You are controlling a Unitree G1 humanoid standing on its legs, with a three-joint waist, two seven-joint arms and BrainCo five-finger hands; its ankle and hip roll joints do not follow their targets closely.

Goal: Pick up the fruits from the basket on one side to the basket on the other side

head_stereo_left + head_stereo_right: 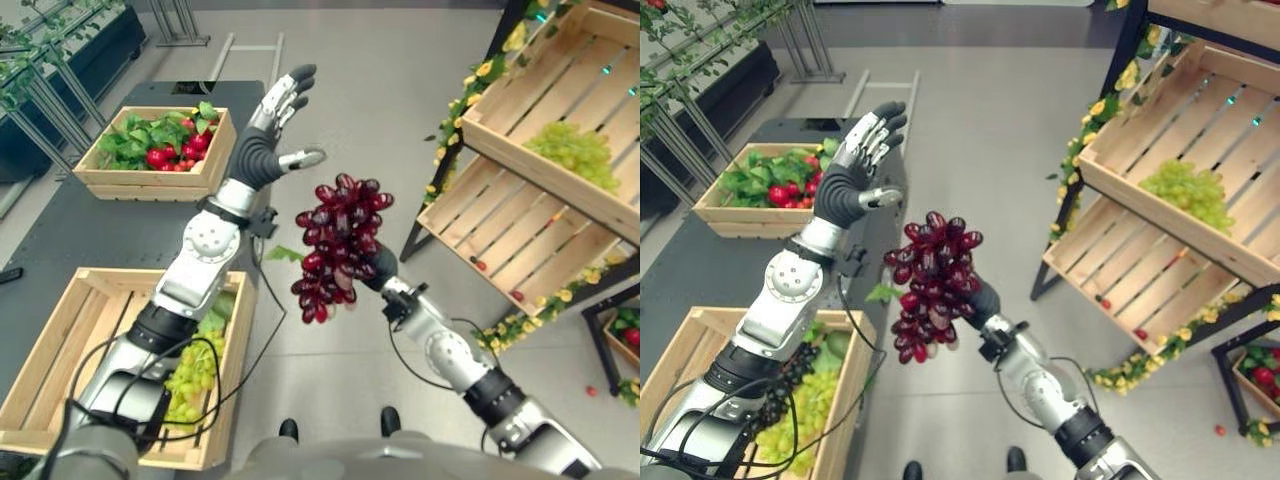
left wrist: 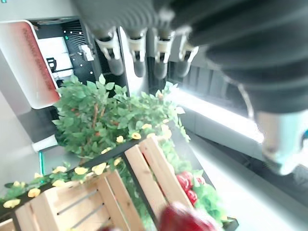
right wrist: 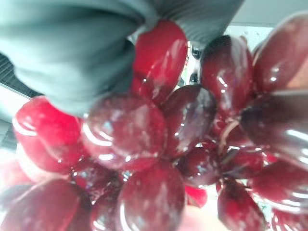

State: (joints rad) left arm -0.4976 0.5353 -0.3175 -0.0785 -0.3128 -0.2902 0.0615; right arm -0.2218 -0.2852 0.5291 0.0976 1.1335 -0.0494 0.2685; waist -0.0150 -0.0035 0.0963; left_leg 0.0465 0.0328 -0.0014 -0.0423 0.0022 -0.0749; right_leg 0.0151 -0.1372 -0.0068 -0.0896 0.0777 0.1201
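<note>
One bunch of red grapes hangs at the centre of the frame, held up in the air by the right hand, whose arm comes in from the lower right. The hand sits behind the bunch with grapes pressed against its dark cover in the right wrist view; its fingers are hidden by the fruit, so I cannot tell how they lie.

The left hand is raised in the upper middle of the frame, above and to the left of the bunch, fingers straight and spread, thumb out to the side, holding nothing.

At the lower left, a wooden crate on the dark bench holds green grapes, partly under the left arm. At the upper left, a second crate on the same bench carries red fruit among green leaves.

On the right, a slanted wooden shelf rack trimmed with yellow flowers holds another bunch of green grapes in its upper tray.
</note>
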